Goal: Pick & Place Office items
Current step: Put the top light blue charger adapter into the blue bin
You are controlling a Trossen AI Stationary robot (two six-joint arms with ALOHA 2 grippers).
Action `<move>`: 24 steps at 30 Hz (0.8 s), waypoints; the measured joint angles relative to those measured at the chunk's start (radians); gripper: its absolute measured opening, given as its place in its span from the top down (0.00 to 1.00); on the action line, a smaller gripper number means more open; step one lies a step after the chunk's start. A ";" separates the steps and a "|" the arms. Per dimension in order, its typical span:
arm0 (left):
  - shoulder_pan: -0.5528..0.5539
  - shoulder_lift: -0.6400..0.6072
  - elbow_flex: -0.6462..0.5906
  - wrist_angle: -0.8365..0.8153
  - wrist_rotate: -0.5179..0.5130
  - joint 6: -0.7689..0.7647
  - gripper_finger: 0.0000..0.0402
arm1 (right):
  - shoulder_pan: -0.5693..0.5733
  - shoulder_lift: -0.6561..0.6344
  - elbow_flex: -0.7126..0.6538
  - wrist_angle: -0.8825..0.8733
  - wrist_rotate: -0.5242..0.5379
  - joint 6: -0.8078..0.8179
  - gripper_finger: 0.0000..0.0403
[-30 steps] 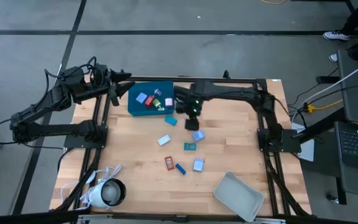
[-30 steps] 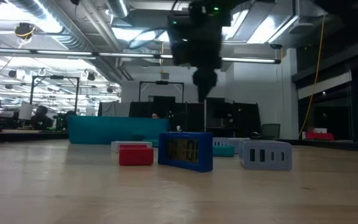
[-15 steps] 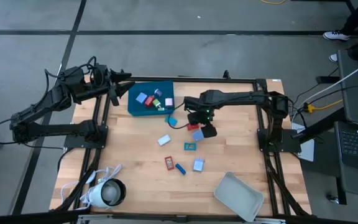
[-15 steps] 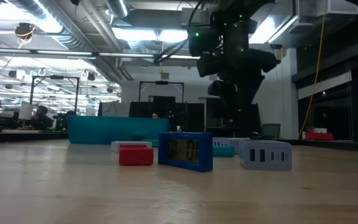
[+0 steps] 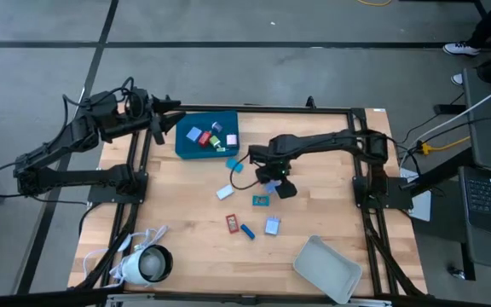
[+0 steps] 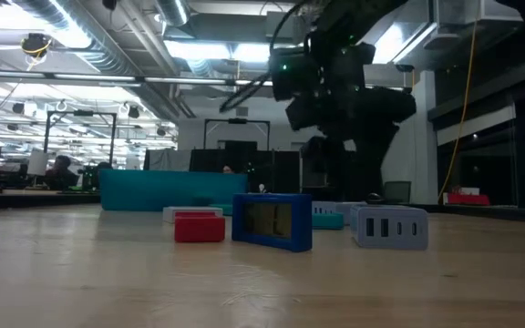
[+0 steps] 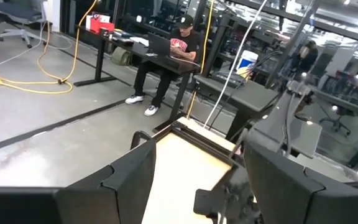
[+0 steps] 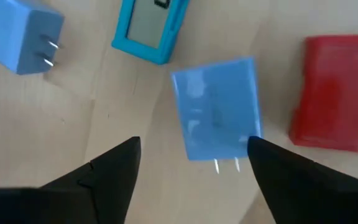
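Observation:
My right gripper hangs open over the middle of the table. In the right wrist view, the gripper has a light blue plug block lying flat on the wood between its fingers, untouched. Beside that block lie a red block, a teal-framed piece and another light blue plug block. More small pieces lie nearer the near edge: red, blue, light blue. Several sit in the teal tray. My left gripper waits open at the far left corner.
A grey tray lies tilted at the near right corner. A white round corded device sits at the near left corner. Bare wood stretches along the left side and between the pieces and the grey tray. A seated person shows in the room beyond the table.
My right gripper has moved from beside the teal tray toward the near edge and down, and now stands low over the light blue plug block in the middle of the table. No piece has moved.

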 joint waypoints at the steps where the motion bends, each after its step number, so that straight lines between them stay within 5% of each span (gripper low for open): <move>1: 0.000 0.001 0.000 -0.002 -0.003 -0.001 0.40 | 0.006 0.007 0.000 0.011 0.001 0.001 0.24; 24: 0.000 0.018 0.000 -0.011 -0.004 -0.001 0.40 | 0.033 0.012 0.065 0.115 -0.001 -0.028 0.23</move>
